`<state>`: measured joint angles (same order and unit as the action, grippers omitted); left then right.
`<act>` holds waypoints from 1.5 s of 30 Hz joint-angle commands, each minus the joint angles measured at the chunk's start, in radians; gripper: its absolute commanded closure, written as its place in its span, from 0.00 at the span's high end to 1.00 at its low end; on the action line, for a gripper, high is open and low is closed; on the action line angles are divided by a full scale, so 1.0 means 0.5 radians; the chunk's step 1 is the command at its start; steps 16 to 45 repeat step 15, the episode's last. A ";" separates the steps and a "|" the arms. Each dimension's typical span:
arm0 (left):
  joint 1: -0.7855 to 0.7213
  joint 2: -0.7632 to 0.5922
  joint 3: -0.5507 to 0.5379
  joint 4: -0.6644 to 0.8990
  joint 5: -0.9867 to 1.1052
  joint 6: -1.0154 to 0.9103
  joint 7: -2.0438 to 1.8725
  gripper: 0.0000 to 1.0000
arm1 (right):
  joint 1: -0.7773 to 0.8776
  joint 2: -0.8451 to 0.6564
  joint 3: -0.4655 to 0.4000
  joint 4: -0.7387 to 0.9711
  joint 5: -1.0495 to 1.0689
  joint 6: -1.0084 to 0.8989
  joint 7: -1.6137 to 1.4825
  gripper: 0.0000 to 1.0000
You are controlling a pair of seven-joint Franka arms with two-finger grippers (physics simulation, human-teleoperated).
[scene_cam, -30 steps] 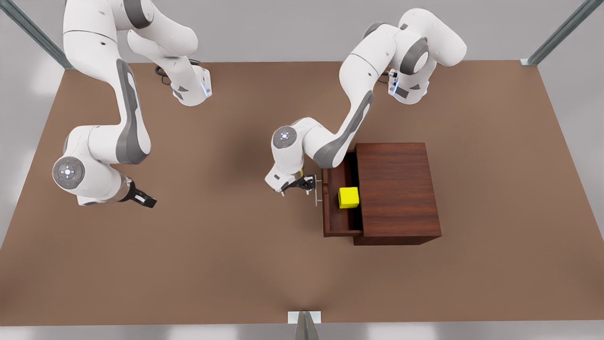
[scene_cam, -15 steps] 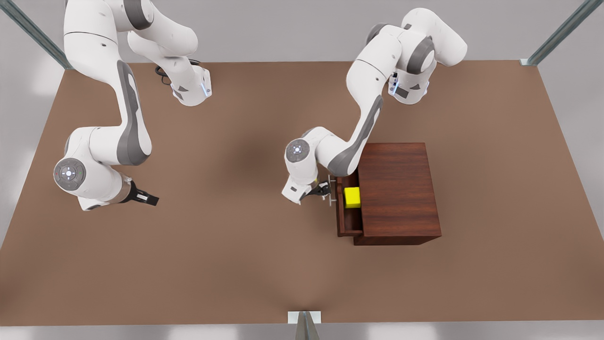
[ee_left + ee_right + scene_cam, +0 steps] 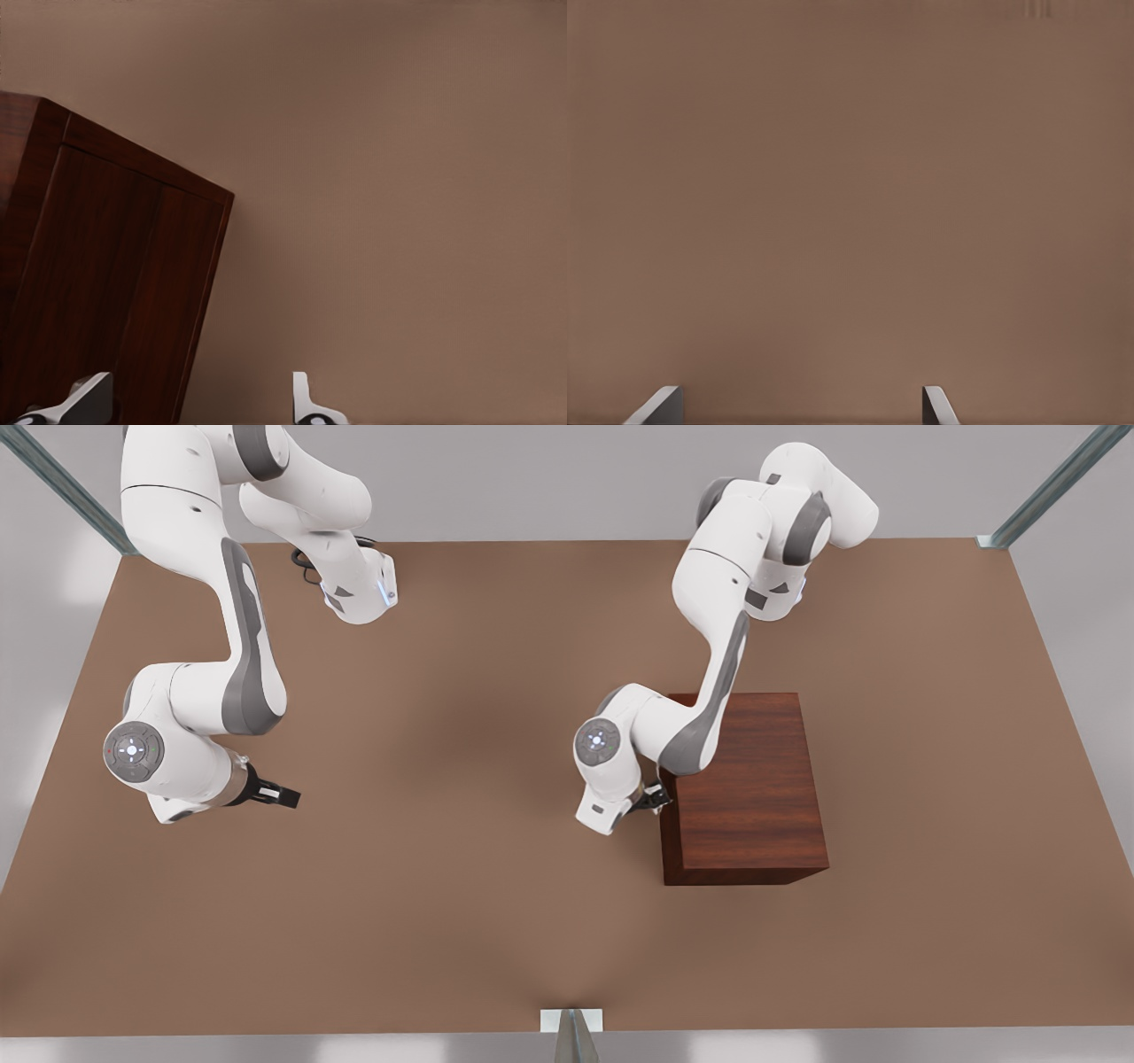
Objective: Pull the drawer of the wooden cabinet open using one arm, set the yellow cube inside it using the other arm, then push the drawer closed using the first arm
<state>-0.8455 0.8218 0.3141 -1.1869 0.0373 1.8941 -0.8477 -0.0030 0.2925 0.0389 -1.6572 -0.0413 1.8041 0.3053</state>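
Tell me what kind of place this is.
Most likely a simulated robot test bench, not a home: a bare brown table edged by metal frame posts, with a lone wooden cabinet. The left gripper is at the cabinet's front; the right gripper waits, open, over the table.

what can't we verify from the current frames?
- Yellow cube: the wooden cabinet top covers where the drawer sits in the front view, so whether it's inside can't be confirmed.
- Drawer front and handle: the left gripper and its wrist block that face; flush closure unclear.
- Left gripper contact with the cabinet: only the fingertips show at the left wrist view's edge.
- Right gripper: waits apart over the table.
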 commanded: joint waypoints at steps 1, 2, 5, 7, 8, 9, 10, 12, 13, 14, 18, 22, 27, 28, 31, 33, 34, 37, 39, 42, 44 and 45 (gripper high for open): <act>0.001 -0.002 0.019 -0.001 0.002 -0.051 0.201 1.00 | 0.000 -0.002 -0.001 0.001 0.000 0.000 -0.101 1.00; 0.001 -0.002 0.028 -0.001 -0.001 -0.051 0.226 1.00 | 0.000 -0.002 -0.001 0.001 0.000 0.000 -0.101 1.00; 0.001 -0.330 0.059 0.036 -0.157 -0.281 0.134 1.00 | -0.003 -0.002 -0.001 0.013 -0.003 0.000 -0.114 1.00; 0.001 -0.729 0.142 0.027 -0.160 -0.754 0.290 1.00 | -0.012 -0.002 -0.007 0.032 -0.006 -0.022 -0.120 1.00; 0.022 -0.849 0.277 -0.034 -0.176 -0.870 0.817 1.00 | -0.012 -0.002 -0.007 0.044 -0.003 -0.022 -0.120 1.00; 0.215 -1.051 0.363 -0.258 -0.277 -0.852 1.568 1.00 | -0.009 -0.002 -0.007 0.044 -0.003 -0.022 -0.117 1.00; 0.408 -1.156 0.384 -0.421 -0.329 -0.748 2.048 1.00 | -0.012 0.001 -0.007 0.047 -0.003 -0.025 -0.117 1.00; 0.409 -1.070 0.381 -0.437 -0.305 -0.570 1.950 1.00 | -0.012 0.001 -0.007 0.047 -0.003 -0.025 -0.117 1.00; 0.415 -1.006 0.375 -0.329 -0.314 -0.564 1.870 1.00 | -0.009 0.007 -0.007 0.047 -0.003 -0.025 -0.114 1.00; 0.418 -0.962 0.375 -0.277 -0.314 -0.564 1.876 1.00 | -0.009 0.007 -0.007 0.047 -0.003 -0.025 -0.114 1.00; 0.418 -0.956 0.375 -0.277 -0.326 -0.564 1.867 1.00 | -0.009 0.007 -0.007 0.047 -0.003 -0.025 -0.110 1.00; 0.418 -0.956 0.375 -0.277 -0.326 -0.564 1.867 1.00 | -0.009 0.007 -0.007 0.047 -0.003 -0.025 -0.110 1.00; 0.418 -0.956 0.375 -0.277 -0.326 -0.564 1.867 1.00 | -0.009 0.007 -0.007 0.047 -0.003 -0.025 -0.110 1.00; 0.418 -0.956 0.375 -0.277 -0.326 -0.564 1.867 1.00 | -0.009 0.007 -0.007 0.047 -0.003 -0.025 -0.110 1.00; 0.418 -0.956 0.375 -0.277 -0.326 -0.564 1.867 1.00 | -0.009 0.007 -0.007 0.047 -0.003 -0.025 -0.110 1.00; 0.418 -0.956 0.375 -0.277 -0.326 -0.564 1.867 1.00 | -0.009 0.007 -0.007 0.047 -0.003 -0.025 -0.110 1.00; 0.418 -0.956 0.375 -0.277 -0.326 -0.564 1.867 1.00 | -0.009 0.007 -0.007 0.047 -0.003 -0.025 -0.110 1.00; 0.418 -0.956 0.375 -0.277 -0.326 -0.564 1.867 1.00 | -0.009 0.007 -0.007 0.047 -0.003 -0.025 -0.110 1.00; 0.418 -0.956 0.375 -0.277 -0.326 -0.564 1.867 1.00 | -0.009 0.007 -0.007 0.047 -0.003 -0.025 -0.110 1.00; 0.418 -0.956 0.375 -0.277 -0.326 -0.564 1.867 1.00 | -0.009 0.007 -0.007 0.047 -0.003 -0.025 -0.110 1.00; 0.418 -0.956 0.375 -0.277 -0.326 -0.564 1.867 1.00 | -0.009 0.007 -0.007 0.047 -0.003 -0.025 -0.110 1.00; 0.418 -0.956 0.375 -0.277 -0.326 -0.564 1.867 1.00 | -0.009 0.007 -0.007 0.047 -0.003 -0.025 -0.110 1.00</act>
